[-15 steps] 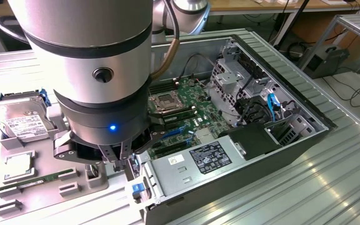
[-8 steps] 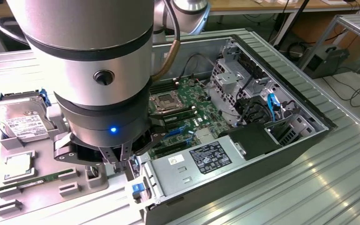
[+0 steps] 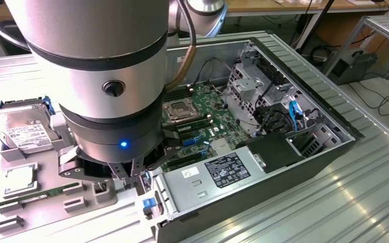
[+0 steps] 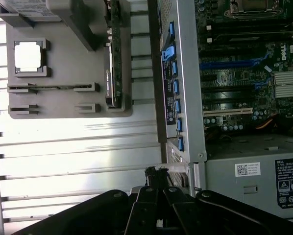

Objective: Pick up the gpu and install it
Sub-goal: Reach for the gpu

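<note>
GPU: standing on edge in a slot of the grey parts tray, on the tray's side nearest the computer case; not held, well apart from the tool.
Tool: fingers drawn together, narrow, nothing between them; hangs by the case's near corner, just beside the tray.
Tray, other contents: hard drive with white label, CPU chip, RAM stick lying in its slot.
Computer case: on its side, open, to the exterior view's right of the tray; green motherboard inside; power supply at the near end.
Table: ribbed bare metal, silver, with glare streaks; carries tray and case.
Room: wooden desks along the far side; floor with loose black cables at the exterior view's right; metal frame in the far right corner.
</note>
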Robot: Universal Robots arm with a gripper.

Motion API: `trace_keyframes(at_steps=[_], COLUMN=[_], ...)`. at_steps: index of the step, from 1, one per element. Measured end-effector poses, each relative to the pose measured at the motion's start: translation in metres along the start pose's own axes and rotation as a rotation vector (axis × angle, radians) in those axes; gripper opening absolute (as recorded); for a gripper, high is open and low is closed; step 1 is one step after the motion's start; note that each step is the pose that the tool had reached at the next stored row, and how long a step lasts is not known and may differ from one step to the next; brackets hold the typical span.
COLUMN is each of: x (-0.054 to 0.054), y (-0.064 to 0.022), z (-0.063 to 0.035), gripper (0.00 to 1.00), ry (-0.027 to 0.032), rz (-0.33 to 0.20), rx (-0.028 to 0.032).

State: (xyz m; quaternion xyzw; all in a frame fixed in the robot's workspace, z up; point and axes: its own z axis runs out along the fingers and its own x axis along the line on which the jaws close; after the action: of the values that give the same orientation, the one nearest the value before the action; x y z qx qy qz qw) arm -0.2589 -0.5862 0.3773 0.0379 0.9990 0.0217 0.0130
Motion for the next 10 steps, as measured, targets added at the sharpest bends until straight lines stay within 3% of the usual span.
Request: trace_keyframes(at_steps=[6, 10], x=[0.001, 0.003], y=[-0.0011, 0.0088], z=[0.0001, 0.0007], gripper=[0.11, 0.11], ry=[-0.0001, -0.0001], rz=[0.0, 0.0], rx=[-0.0001, 0.0001])
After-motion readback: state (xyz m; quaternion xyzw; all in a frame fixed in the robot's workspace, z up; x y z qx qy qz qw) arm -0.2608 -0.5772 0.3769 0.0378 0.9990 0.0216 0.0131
